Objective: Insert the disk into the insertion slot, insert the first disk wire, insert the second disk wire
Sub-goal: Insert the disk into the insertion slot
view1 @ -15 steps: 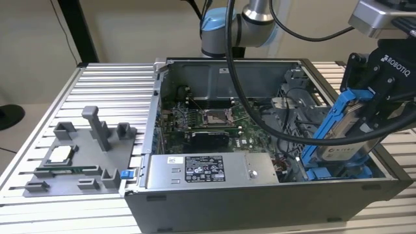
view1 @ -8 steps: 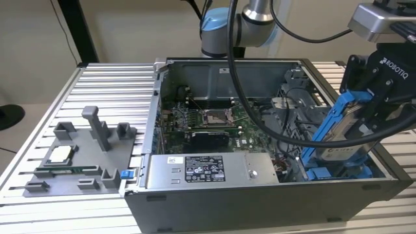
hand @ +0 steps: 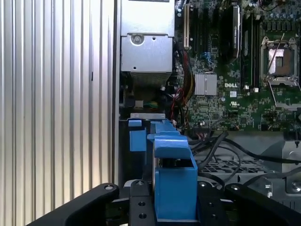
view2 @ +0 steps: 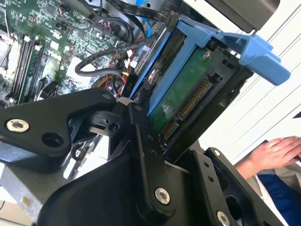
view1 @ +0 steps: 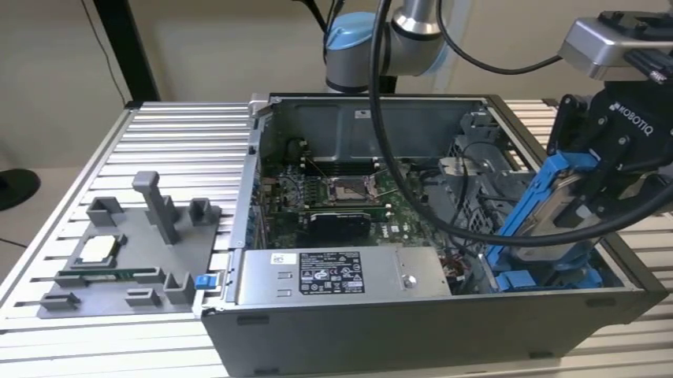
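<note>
Disk (hand: 174,165) in end effector (hand: 174,205) grip

Ribbed metal table (view1: 179,142), open computer case (view1: 421,335), grey parts tray (view1: 142,256)

Open computer case (view1: 421,331) on a slatted metal table (view1: 179,142), parts tray alongside.
On the exterior view's left, just beside the case, a grey moulded tray (view1: 137,256) lies flat on the table; it carries several upright pegs, a square silver chip (view1: 97,248) and a green memory stick (view1: 110,275). Inside the case, a grey labelled power-supply box (view1: 336,276) sits along the near wall. Beyond it lies the green motherboard (view1: 315,185), its processor socket (view1: 347,189) near the middle. In the first wrist view, black cables (hand: 221,150) loop beside the board's edge, near a small finned silver heat sink (hand: 206,84).
</note>
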Robot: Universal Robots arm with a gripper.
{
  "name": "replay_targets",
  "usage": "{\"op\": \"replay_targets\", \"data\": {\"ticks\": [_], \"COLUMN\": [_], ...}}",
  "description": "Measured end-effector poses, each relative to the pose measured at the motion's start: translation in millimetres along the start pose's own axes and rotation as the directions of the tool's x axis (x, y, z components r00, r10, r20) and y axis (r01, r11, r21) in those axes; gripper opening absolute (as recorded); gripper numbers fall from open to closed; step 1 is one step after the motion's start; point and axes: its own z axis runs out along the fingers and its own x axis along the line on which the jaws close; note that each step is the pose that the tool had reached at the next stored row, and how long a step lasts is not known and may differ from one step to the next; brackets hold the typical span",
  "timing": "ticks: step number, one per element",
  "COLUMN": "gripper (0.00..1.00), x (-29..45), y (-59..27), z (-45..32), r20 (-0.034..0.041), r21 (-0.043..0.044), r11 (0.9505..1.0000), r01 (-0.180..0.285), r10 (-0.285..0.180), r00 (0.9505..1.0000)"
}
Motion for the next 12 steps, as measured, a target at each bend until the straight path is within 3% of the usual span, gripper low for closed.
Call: {"op": "replay_targets", "data": {"ticks": [4,12], "gripper": [0.00,0.00], "x": [0.1,0.7], "y": [-0.8,-2.0], "z": [6.5,21.1], "r20": [0.0050,0.0055], "r21": [-0.0001,-0.0001], "r11": [1.0000,1.0000], "r01": [0.001,0.000], "r10": [-0.001,0.000], "r00": [1.0000,1.0000]}}
